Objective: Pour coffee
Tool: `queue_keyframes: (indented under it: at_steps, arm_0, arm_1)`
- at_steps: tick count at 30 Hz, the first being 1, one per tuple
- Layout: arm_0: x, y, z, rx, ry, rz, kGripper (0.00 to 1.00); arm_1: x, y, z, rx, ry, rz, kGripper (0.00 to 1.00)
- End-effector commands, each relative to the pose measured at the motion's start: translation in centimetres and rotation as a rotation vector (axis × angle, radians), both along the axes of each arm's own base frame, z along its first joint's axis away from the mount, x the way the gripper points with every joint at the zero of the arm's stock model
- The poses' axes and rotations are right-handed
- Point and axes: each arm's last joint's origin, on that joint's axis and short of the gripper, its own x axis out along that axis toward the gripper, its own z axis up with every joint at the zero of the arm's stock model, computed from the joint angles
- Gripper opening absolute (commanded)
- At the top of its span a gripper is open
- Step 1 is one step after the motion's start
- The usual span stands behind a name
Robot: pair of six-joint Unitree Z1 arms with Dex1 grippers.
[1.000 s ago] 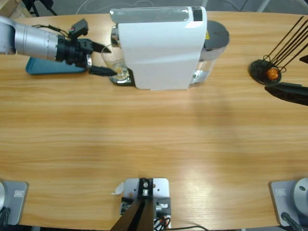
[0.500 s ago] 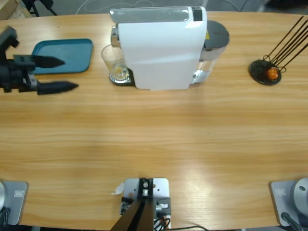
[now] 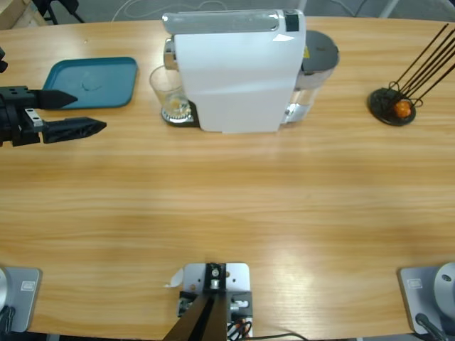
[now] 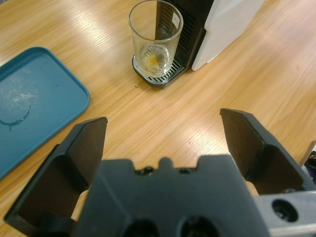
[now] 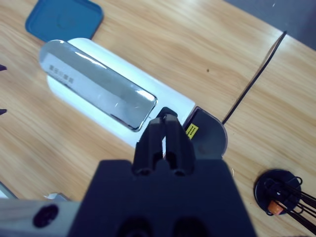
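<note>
A clear drinking glass [image 3: 170, 96] stands upright on the drip grate of the white coffee machine [image 3: 234, 71], under its spout. In the left wrist view the glass [image 4: 155, 39] holds clear, ice-like pieces with something yellow in its lower part. My left gripper [image 3: 75, 114] hovers at the table's left edge, well left of the glass, open and holding nothing; its wide-spread jaws frame the left wrist view [image 4: 163, 123]. My right gripper [image 5: 163, 123] is shut, high above the machine [image 5: 98, 94], and out of the high view.
A teal tray [image 3: 92, 82] lies left of the machine, just behind the left gripper, also seen as the teal tray [image 4: 34, 98]. A black wire capsule holder [image 3: 393, 106] with an orange capsule stands at the far right. Bare wooden table [image 3: 234, 199] spreads in front.
My left gripper drew back left from the glass to the table edge, uncovering the teal tray. The black gripper tip at the right edge has left the high view.
</note>
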Motion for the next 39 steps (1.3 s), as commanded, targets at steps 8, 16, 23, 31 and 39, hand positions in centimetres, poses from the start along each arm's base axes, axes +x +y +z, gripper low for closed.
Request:
queue_keyframes:
  at_steps: [8, 16, 23, 31, 39]
  arm_0:
    - [1.3, -1.1, -3.0, 0.074, 0.059, -0.016, 1.0]
    - [1.6, -1.2, -3.2, 0.075, 0.058, -0.015, 1.0]
    - [1.5, -1.2, -3.1, 0.073, 0.054, -0.015, 1.0]
    - [1.6, -1.2, -3.1, 0.073, 0.052, -0.015, 1.0]
    - [1.5, -1.1, -3.1, 0.072, 0.05, -0.013, 1.0]
  arm_1:
    - [3.4, 1.5, -4.0, -0.05, 0.125, 0.005, 0.0]
    - [3.5, 1.3, -4.1, -0.058, 0.133, 0.008, 0.0]
    - [3.8, 1.4, -5.1, -0.079, 0.157, 0.017, 0.0]
    - [4.1, 1.5, -6.3, -0.101, 0.181, 0.026, 0.0]
    - [3.3, 0.9, -7.6, -0.13, 0.219, 0.02, 0.0]
